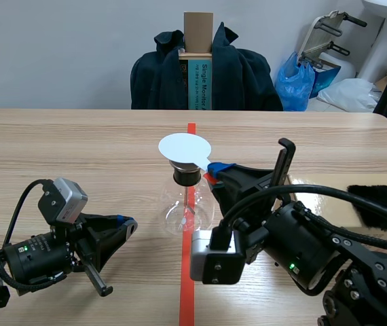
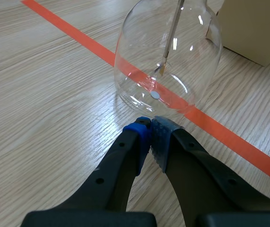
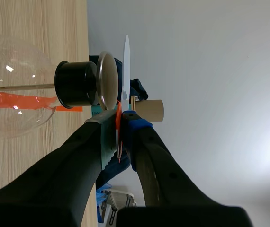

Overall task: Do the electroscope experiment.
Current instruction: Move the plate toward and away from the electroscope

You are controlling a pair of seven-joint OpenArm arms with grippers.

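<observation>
Gently, my right claw [image 3: 121,117] pinches the thin, surely feather-light disc [image 3: 126,61] by its orange handle [image 3: 119,137], left claw [image 2: 150,122] clenched empty beside the fragile flask [image 2: 168,52].

Far ahead of the right gripper [image 1: 213,172], past the wooden table's [image 1: 78,142] far edge, a dark jacket [image 1: 244,75] hangs around an upright cardboard box [image 1: 197,30]. Farther to that gripper's right, a blue plastic bag [image 1: 295,81] sits beside a metal frame [image 1: 326,37].
</observation>
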